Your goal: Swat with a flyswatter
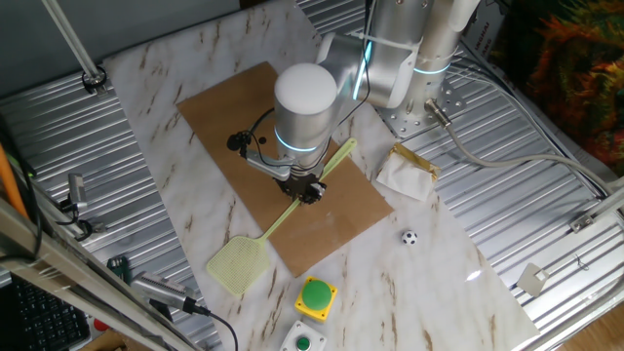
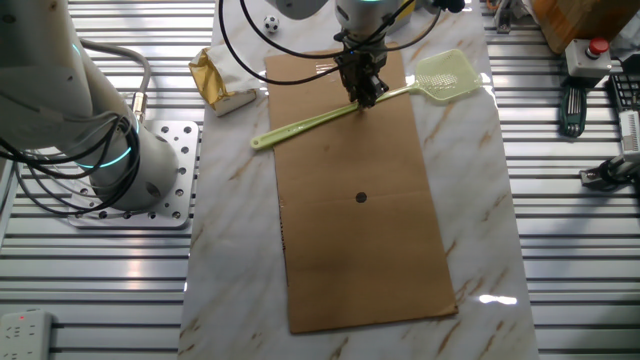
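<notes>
1. I see the gripper pointing straight down over the brown sheet, near the sheet's far short edge in the other fixed view.
2. The flyswatter lies diagonally across that end of the sheet. Its handle runs right under the gripper.
3. The gripper meets the handle around mid-length. The mesh head is on one side of it, the handle tail on the other.
4. Fingers look closed around the handle in both views, so I read it as clamped on the flyswatter. The contact point is small and dark, so I can't confirm both pads are touching.
5. The mesh head sits off the sheet on the marble table, just beside the sheet's corner. The handle tail sticks out past the opposite long edge.
6. I can't tell whether the flyswatter is flat on the surface or lifted slightly.
7. There is a small dark dot near the middle of the sheet, well apart from the gripper and the swatter.
8. Other items: a yellow box with a green button near the mesh head, a small soccer ball, and a crumpled white and gold packet by the arm base.
</notes>
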### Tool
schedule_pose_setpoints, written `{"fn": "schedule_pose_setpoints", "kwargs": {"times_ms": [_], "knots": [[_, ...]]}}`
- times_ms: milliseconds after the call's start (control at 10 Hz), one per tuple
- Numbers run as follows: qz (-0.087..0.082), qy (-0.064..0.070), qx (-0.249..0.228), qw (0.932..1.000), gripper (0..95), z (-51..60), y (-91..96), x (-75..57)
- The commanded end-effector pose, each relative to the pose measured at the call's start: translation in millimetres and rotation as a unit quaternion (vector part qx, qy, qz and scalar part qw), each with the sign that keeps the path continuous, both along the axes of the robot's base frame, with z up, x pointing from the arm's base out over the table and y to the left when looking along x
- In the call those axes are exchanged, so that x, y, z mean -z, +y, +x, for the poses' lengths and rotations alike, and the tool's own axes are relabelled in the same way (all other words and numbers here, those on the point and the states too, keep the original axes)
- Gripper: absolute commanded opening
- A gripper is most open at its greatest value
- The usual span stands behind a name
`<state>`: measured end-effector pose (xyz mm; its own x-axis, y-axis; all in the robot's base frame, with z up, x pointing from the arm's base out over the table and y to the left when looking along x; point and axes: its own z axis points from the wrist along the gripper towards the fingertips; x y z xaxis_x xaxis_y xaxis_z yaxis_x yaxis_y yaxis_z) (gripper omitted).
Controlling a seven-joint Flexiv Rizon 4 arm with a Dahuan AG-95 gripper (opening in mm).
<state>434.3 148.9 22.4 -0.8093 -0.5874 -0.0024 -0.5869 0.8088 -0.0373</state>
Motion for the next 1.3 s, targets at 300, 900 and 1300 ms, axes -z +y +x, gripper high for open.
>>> {"fn": "schedule_pose_setpoints", "kwargs": {"times_ms": [300,900,1300], "knots": [[0.000,0.000,0.000,1.0000,19.0,0.1,-0.2,0.1],[0.000,0.000,0.000,1.0000,19.0,0.1,-0.2,0.1],[0.001,-0.002,0.007,1.0000,19.0,0.9,-0.7,7.1]]}}
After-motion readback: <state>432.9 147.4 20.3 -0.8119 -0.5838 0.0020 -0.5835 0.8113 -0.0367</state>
